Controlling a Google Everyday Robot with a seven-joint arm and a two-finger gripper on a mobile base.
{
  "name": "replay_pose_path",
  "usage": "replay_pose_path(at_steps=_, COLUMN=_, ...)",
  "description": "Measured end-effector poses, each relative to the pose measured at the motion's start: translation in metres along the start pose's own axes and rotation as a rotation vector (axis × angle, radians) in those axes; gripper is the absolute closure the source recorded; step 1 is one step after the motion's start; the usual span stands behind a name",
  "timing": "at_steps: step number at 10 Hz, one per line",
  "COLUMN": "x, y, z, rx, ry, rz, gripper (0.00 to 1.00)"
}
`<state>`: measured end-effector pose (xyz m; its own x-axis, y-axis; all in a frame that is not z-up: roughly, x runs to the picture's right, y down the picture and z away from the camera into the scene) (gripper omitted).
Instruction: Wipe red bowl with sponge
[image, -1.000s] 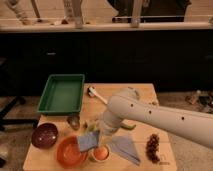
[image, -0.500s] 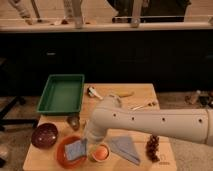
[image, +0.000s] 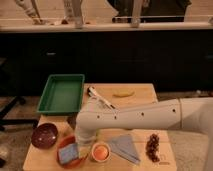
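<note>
camera view: sponge (image: 67, 154) in red bowl (image: 64, 141), closed jaws over it.

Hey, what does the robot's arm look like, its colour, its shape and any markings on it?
The arm is a thick, smooth, off-white tube with rounded joints and a few small dark dots spaced along its side. No cables show. Its pincer sits at the arm's lower end, over the red bowl, largely hidden behind the white casing.
</note>
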<state>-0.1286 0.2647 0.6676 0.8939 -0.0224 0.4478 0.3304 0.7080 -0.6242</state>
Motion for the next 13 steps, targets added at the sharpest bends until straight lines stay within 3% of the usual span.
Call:
replay_pose_path(at_steps=4, x=-0.005, y=-0.01, z=0.012, rx=-0.008, ry=0.002, rz=0.03, gripper=1.0)
replay_pose_path(at_steps=11, x=0.039, y=-0.013, z=0.036, rx=-0.021, ry=-0.002, rz=0.097, gripper=1.0)
replay_pose_path(at_steps=13, x=0.037, y=-0.014, z=0.039, rx=-0.029, ry=-0.009, rz=0.091, gripper=1.0)
